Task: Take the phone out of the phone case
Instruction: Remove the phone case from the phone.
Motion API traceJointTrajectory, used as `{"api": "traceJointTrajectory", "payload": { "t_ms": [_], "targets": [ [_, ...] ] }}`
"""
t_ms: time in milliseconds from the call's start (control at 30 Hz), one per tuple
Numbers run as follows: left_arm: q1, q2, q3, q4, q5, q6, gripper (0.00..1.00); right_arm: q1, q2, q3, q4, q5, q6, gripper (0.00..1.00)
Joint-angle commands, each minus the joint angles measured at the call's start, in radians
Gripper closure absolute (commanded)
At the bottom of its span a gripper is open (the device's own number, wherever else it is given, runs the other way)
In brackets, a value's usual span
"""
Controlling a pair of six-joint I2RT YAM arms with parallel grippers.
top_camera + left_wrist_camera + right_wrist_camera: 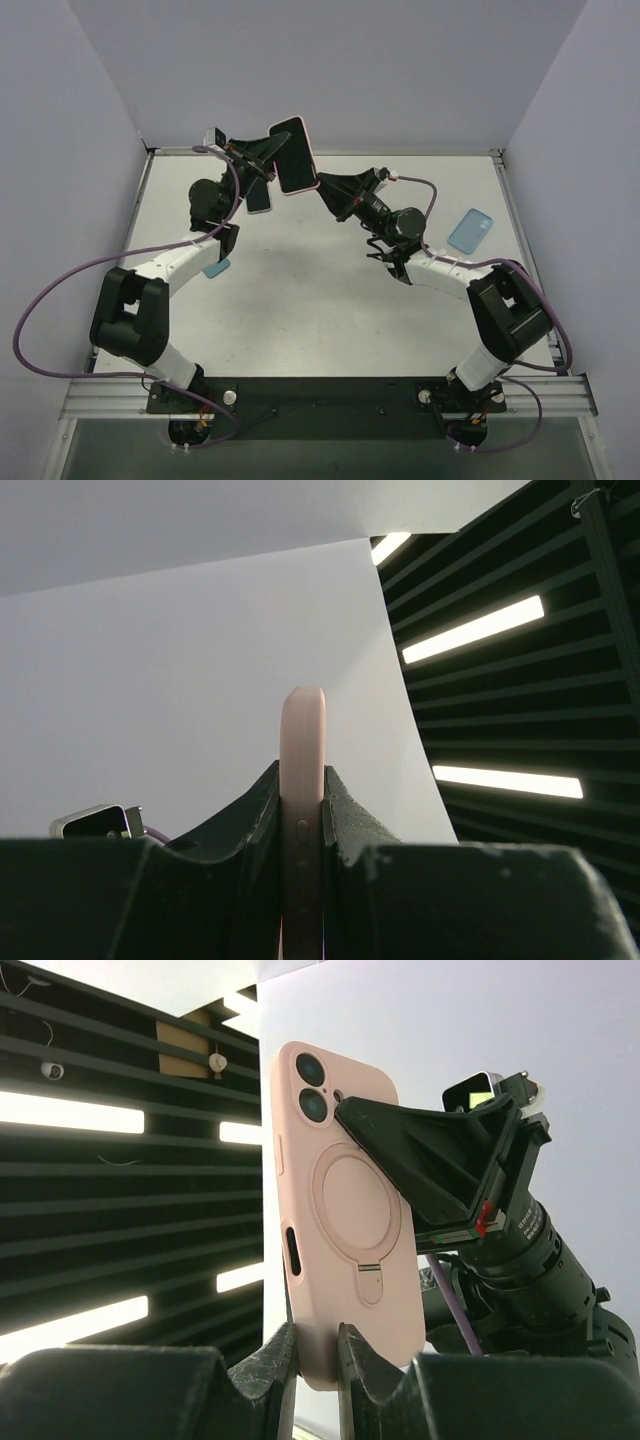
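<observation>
Grey table, pale walls. Pink-cased phone aloft, long axis 12-to-6 o'clock; left claw, right claw both clamp it.

Case: pink, matt, smooth, rubbery-looking plastic.
Phone: smooth black face, glass-like.
My fingers: matt black plastic, finely grained.
Cable: smooth purple sheath with a slight sheen.
Table: matt pale grey, smooth.
Base rail: bare silvery metal.
</observation>
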Motion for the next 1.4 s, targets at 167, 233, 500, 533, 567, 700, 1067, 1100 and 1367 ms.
{"api": "traceJointTrajectory", "payload": {
  "t_ms": [167, 233, 500, 533, 567, 700, 1067, 1100, 1367],
  "targets": [
    [-0.082, -0.164, 0.072, 0.401, -0.03, -0.135, 1.0, 0.023, -0.011, 0.014, -0.38, -0.157, -0.402, 1.0],
    [-0.082, -0.161, 0.073, 0.407, -0.033, -0.145, 1.0, 0.023, -0.039, 0.032, -0.489, -0.146, -0.478, 1.0],
    [-0.088, -0.163, 0.072, 0.402, -0.041, -0.148, 1.0, 0.031, -0.074, 0.172, -1.035, -0.068, -0.802, 1.0],
    [-0.089, -0.164, 0.075, 0.402, -0.039, -0.148, 1.0, 0.032, -0.074, 0.187, -1.089, -0.037, -0.821, 1.0],
    [-0.091, -0.166, 0.075, 0.401, -0.039, -0.15, 1.0, 0.032, -0.073, 0.215, -1.166, -0.026, -0.841, 1.0],
    [-0.094, -0.167, 0.081, 0.395, -0.041, -0.15, 1.0, 0.032, -0.055, 0.275, -1.323, 0.026, -0.917, 1.0],
    [-0.111, -0.173, 0.09, 0.384, -0.042, -0.135, 1.0, 0.04, 0.001, 0.342, -1.519, 0.113, -1.019, 1.0],
    [-0.114, -0.173, 0.09, 0.375, -0.039, -0.132, 1.0, 0.04, 0.007, 0.345, -1.519, 0.107, -1.029, 1.0],
    [-0.159, -0.163, 0.031, 0.388, -0.05, -0.109, 1.0, 0.04, 0.048, 0.352, -1.348, -0.043, -0.961, 0.86]
  ]
}}
